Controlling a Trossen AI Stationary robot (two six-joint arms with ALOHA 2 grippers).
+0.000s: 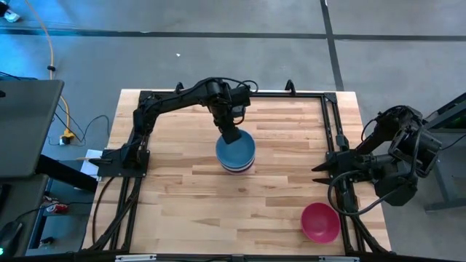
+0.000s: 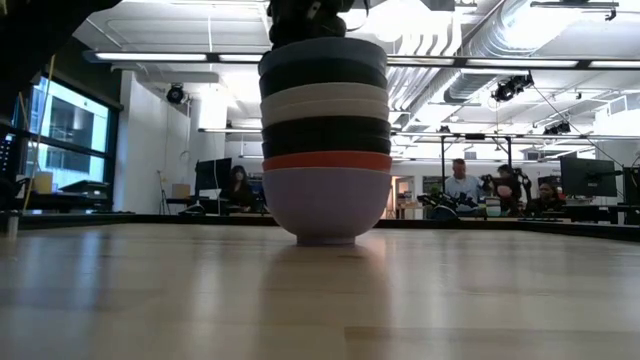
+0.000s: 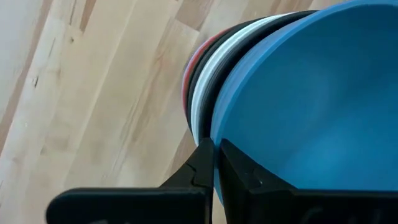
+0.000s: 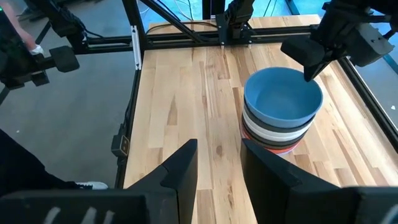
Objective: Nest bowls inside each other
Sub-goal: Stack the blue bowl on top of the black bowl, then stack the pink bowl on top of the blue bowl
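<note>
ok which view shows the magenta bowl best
The high view: the magenta bowl sits alone near the table's front right corner, fully visible, apart from the stack of bowls. The low view and both wrist views do not show it at all.

The high view looks straight down on the whole worktop from well above. The low view sits at the worktop's surface, facing level across it, close to the stack of bowls. The left wrist view looks past its closed jaws, pressed up against that stack. The right wrist view looks out between its parted jaws, across the worktop toward the stack, well apart. All four views share the stack.
</note>
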